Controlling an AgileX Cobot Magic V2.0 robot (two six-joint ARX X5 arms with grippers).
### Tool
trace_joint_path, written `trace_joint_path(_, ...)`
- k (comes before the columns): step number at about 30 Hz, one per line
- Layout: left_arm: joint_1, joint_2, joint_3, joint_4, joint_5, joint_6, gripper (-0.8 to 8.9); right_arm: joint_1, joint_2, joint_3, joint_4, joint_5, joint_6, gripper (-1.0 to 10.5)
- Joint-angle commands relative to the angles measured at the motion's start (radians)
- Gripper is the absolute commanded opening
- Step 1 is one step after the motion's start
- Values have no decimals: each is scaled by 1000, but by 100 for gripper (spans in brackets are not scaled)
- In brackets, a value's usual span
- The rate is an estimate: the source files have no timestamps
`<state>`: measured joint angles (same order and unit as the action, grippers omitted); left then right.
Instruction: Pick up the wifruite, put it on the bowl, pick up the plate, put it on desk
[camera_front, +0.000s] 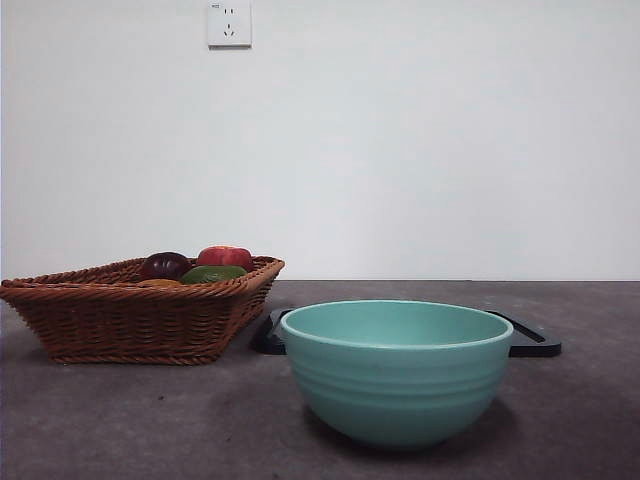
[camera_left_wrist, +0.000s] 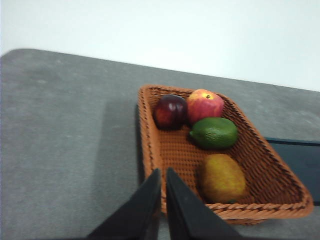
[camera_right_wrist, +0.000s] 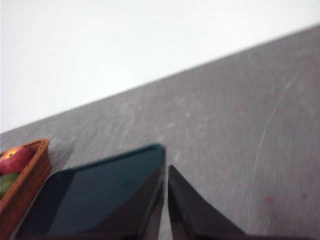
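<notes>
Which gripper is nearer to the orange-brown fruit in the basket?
Left. The left gripper hangs above the basket beside the wifruite; the right gripper is over the dark plate.

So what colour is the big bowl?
The bowl is mint green, with faint ribs around its outside. The front view shows it best.

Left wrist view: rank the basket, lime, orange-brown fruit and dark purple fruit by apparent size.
1. wicker basket, clearly largest
2. orange-brown fruit, though it lies nearest the camera
3. lime
4. dark purple fruit, close to the lime, so that order is unsure
</notes>
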<state>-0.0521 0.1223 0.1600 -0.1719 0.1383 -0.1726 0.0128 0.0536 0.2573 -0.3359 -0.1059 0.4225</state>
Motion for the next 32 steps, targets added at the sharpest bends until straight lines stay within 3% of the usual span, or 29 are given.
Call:
trace_joint_path(1,-18,55,63,11,19,-9,16,17,48,76,-85,-9,34,10)
trace_joint_path(9,-70,269,282,0,21,-8,16,40,215,291,-225,-145,11,11)
trace_joint_path(17,-121,475,564,-89,68,4,16,40,361,498,-349,-296,-137,11)
trace_joint_path(25,-171,624,782,-282,229,13,16,49,457,657,-479,-353,-270,11)
trace_joint_path(32,-230,651,856,-432,293,87,16,138,468,676,-488,-365,-286,11)
